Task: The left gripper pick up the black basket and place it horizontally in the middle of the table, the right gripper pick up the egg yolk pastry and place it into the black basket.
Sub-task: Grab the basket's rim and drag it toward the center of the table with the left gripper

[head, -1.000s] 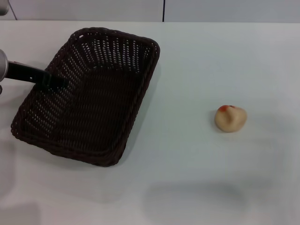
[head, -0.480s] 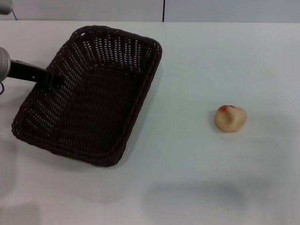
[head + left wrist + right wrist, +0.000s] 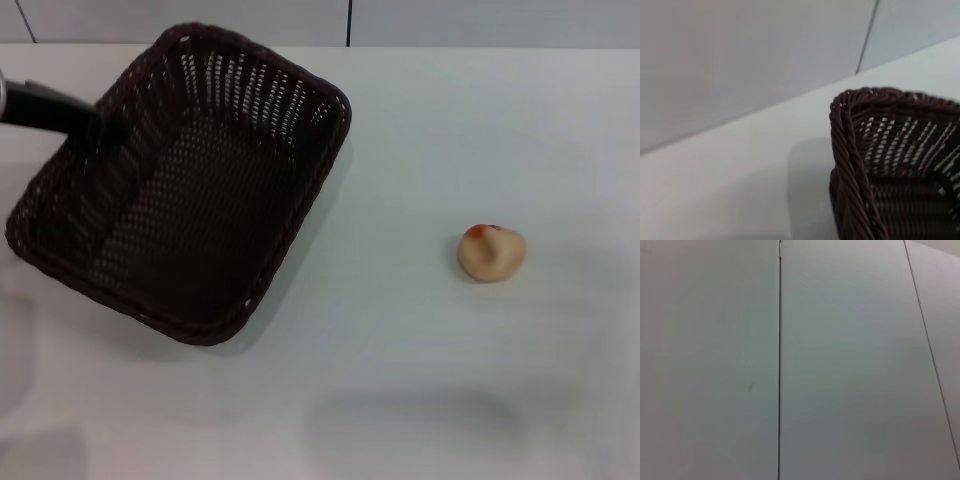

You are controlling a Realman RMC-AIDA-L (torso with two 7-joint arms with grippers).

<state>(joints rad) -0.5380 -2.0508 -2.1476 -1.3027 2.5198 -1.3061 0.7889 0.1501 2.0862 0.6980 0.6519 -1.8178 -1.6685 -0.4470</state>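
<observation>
One dark woven black basket (image 3: pixel 185 185), tilted, left pincer (image 3: pixel 95 125) clamped on its rim

Bare lab setup, white table (image 3: pixel 420 380), grey panelled wall (image 3: pixel 840 360)

My right wrist cam sees only a pale grey-white panelled surface (image 3: pixel 850 370). One thin dark seam (image 3: pixel 779 360) runs straight across it; a fainter seam (image 3: pixel 930 345) slants near one corner.

Head camera looked down over the surface (image 3: pixel 420 380). Left wrist camera sat close beside the black basket (image 3: pixel 875 165) rim, sharing that basket (image 3: pixel 190 190) with the head view. Right wrist camera faced a blank panelled wall (image 3: pixel 840 365).
</observation>
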